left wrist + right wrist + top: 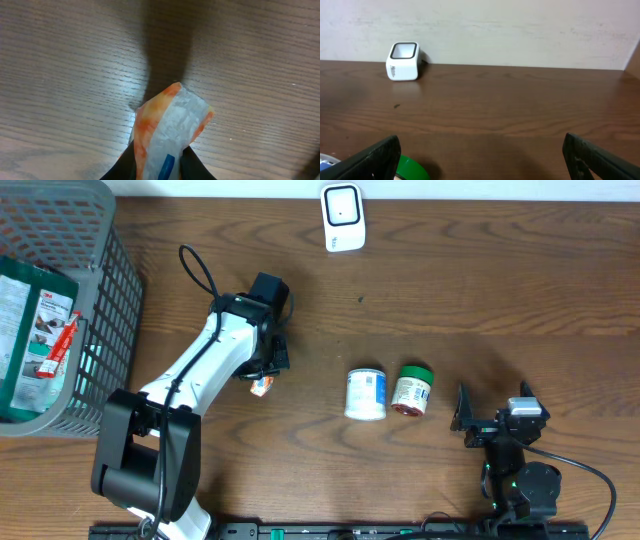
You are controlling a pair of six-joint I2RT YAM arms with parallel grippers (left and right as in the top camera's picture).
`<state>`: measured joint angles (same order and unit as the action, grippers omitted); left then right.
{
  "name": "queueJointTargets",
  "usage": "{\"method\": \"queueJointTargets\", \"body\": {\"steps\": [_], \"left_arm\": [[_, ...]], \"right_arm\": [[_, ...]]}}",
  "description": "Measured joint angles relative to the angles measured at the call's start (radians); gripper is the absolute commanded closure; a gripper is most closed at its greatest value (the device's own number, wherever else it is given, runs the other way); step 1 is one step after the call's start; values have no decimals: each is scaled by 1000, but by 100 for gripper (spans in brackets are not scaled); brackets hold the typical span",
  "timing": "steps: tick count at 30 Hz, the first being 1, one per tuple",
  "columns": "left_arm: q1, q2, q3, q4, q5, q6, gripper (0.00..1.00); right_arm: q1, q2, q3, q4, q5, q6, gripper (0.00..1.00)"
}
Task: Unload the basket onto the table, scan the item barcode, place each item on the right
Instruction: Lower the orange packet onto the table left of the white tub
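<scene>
Overhead view: a brown wooden table (480, 290) with two robot arms. The left gripper (268, 375) reaches toward the middle of the table and pinches a small orange and white packet (262, 386), which sits low over the wood, left of centre. A white scanner (342, 217) stands at the far edge, well apart from the packet. A grey mesh basket (110, 270) holding packaged goods fills the left edge. Right of the packet, a white tub (366, 394) and a green-lidded jar (412, 390) lie just beside each other. The right gripper (493, 408) waits near the front right, empty.

Left wrist view: the packet (172, 125) fills the lower centre, crinkled and with a blue mark, and the left gripper (160, 171) has its dark fingers pressed against both sides.

Right wrist view: the right gripper (480, 160) has its fingers spread wide, with the scanner (403, 61) far ahead on the left.
</scene>
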<state>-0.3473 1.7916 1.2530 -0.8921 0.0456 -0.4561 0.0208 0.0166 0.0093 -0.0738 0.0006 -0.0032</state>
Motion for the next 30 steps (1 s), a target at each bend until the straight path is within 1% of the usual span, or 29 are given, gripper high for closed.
{"method": "queueJointTargets", "body": {"steps": [8,9,14,17,19,20,21,24,30], "left_arm": [[-8,0,-3,8,0,0,83],[-10,0,-6,14,0,0,78],[-16,0,-28,34,0,1,67],[-16,0,-34,34,0,0,57],[-16,0,-34,40,1,2,54],[-16,0,-34,44,0,2,51],[-16,0,-34,47,0,5,44],[-16,0,-34,58,0,6,33],[-16,0,-34,71,0,11,25]], "right_arm": [[0,0,0,0,0,0,1],[0,0,0,0,0,0,1],[0,0,0,0,0,0,1],[0,0,0,0,0,0,1],[0,0,0,0,0,0,1],[0,0,0,0,0,0,1],[0,0,0,0,0,0,1],[0,0,0,0,0,0,1],[0,0,0,0,0,0,1]]}}
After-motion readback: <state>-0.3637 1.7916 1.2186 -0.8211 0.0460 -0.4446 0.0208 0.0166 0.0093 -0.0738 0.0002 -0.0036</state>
